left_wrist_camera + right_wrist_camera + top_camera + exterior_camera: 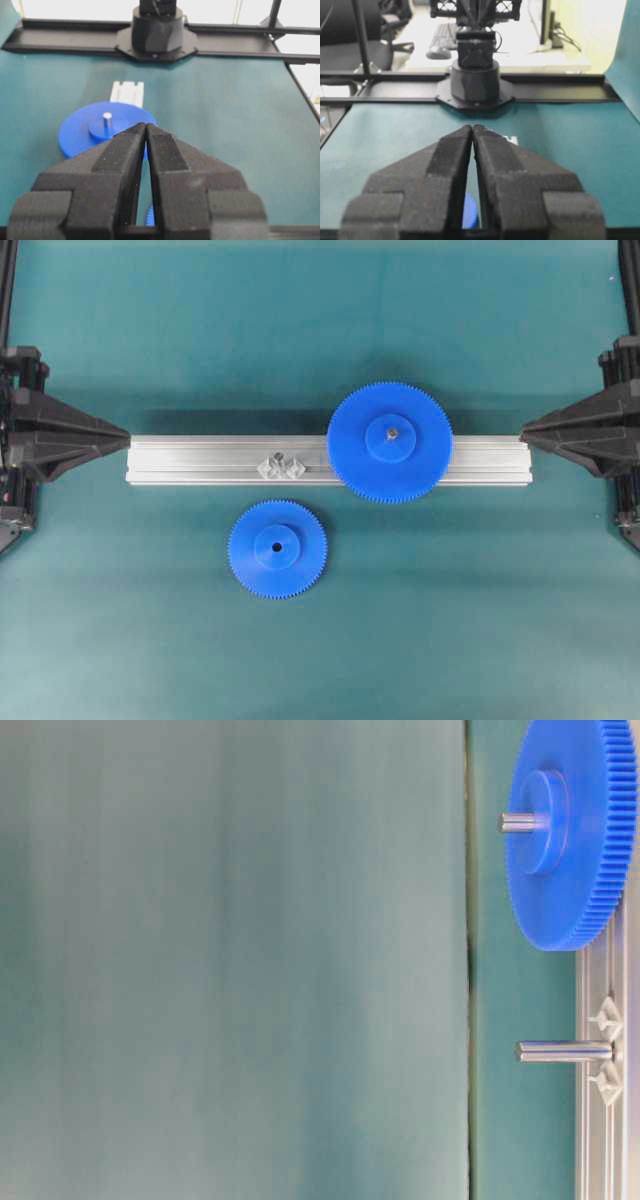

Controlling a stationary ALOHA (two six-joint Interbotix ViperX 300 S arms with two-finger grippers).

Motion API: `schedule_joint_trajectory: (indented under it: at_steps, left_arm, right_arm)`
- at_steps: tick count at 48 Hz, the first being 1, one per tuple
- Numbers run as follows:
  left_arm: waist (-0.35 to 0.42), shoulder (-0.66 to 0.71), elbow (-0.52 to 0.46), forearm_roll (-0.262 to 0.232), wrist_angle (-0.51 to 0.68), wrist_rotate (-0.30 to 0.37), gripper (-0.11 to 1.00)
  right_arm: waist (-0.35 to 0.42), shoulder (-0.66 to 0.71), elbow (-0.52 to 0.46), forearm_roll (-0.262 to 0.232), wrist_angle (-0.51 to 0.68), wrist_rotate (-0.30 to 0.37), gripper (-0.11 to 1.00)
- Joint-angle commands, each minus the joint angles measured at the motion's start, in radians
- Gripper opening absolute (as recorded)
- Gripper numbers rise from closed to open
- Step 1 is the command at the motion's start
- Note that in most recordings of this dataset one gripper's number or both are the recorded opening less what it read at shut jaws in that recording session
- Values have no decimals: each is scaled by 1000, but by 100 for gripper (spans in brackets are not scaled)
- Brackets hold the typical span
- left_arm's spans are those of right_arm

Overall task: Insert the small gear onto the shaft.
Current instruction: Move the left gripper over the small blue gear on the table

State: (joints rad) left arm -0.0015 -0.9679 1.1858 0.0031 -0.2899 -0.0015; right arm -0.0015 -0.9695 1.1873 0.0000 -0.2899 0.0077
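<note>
A table (320, 660) covered in a teal mat fills the overhead view. Across its middle, running from the left edge toward the right edge, lies a long aluminium rail (200, 460). On the rail's right part sits the large blue gear (390, 442), mounted on its own metal pin (392, 430); its rim hangs over both long sides of the rail.

The two arms rest at opposite edges of the table. The left claw (122, 436) points inward with its tip just beside the rail's left end, and the left wrist view shows its two black fingers (122, 155) pressed tip to tip with nothing between them. The right claw (527, 432) mirrors it at the rail's right end, jaws likewise closed and empty in the right wrist view.

The small gear (277, 549) lies flat on the mat, hub up, just beside the rail's near long side, toward the table's bottom edge and left of the large gear. It touches neither claw.

The shaft (279, 458) stands on a clear plastic mount (283, 467) on the rail, left of the large gear and directly above the small gear in the overhead view. The table-level view shows it bare.
</note>
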Motion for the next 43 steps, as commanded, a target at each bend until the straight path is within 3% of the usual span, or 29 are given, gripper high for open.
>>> schedule_joint_trajectory:
  at_steps: [1, 5, 10, 17, 30, 43]
  left_arm:
    - [14, 11, -54, 8, -9, -38, 10]
    - [17, 25, -83, 8, -3, -58, 14]
    - [15, 57, -120, 11, 32, -54, 3]
    - [9, 135, -187, 12, 150, -55, 1]
    - [-15, 305, -304, 14, 336, -58, 1]
    - [-34, 423, -345, 12, 368, -61, 3]
  right_arm:
    - [-6, 8, -38, 5, -14, -2, 16]
    - [-6, 8, -60, 5, 2, -2, 20]
    - [-8, 11, -66, 8, 48, 0, 12]
    - [-15, 28, -80, 37, 156, 2, 12]
    - [-48, 123, -137, 43, 290, 2, 12]
    - [-49, 218, -138, 43, 426, 25, 13]
